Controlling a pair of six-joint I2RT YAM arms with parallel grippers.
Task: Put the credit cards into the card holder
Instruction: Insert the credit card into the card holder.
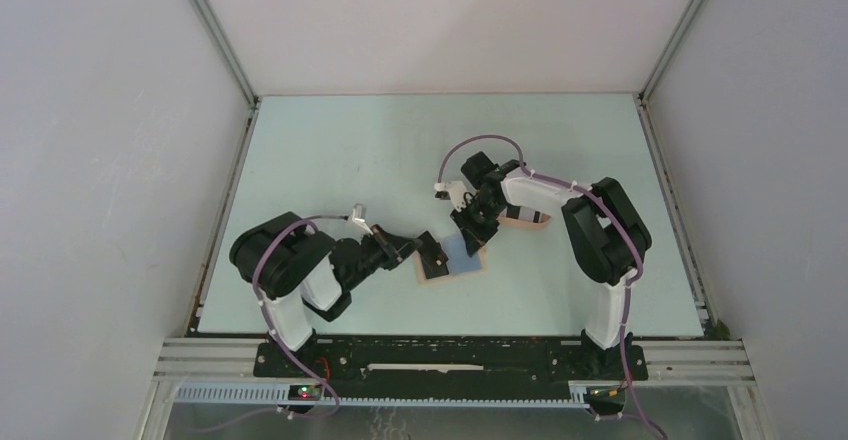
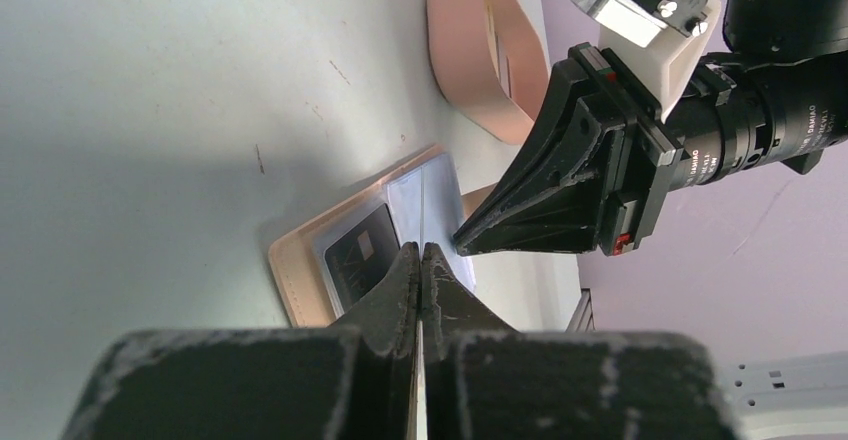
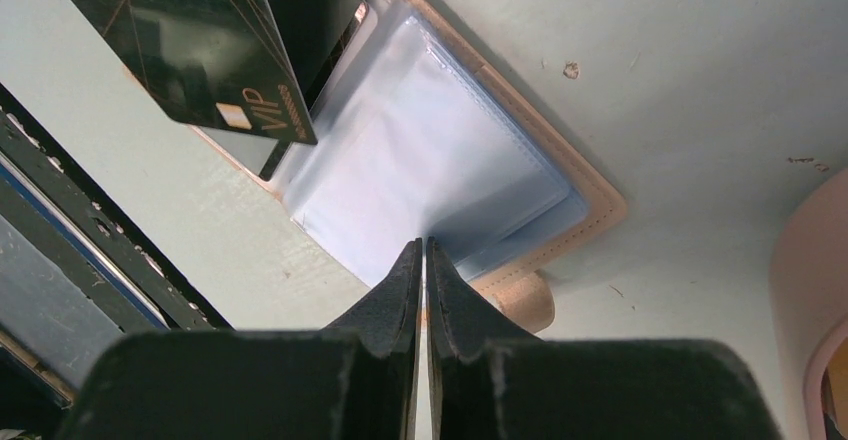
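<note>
Tan leather card holder [image 1: 465, 263] lay open near centre of pale green bench [image 1: 350, 150]. Left gripper [image 2: 421, 252], reaching from 9 o'clock, pinched black VIP card [image 3: 190, 40], which was tilted above holder's 9 o'clock half. Second dark card [image 2: 358, 257] sat in clear pocket beneath. Right gripper [image 3: 422, 248], reaching from 1 o'clock, pressed together, tip on clear sleeve [image 3: 430, 150]; could not tell whether film was pinched. Peach tray [image 2: 480, 50] near holder at 2 o'clock, not touching.
</note>
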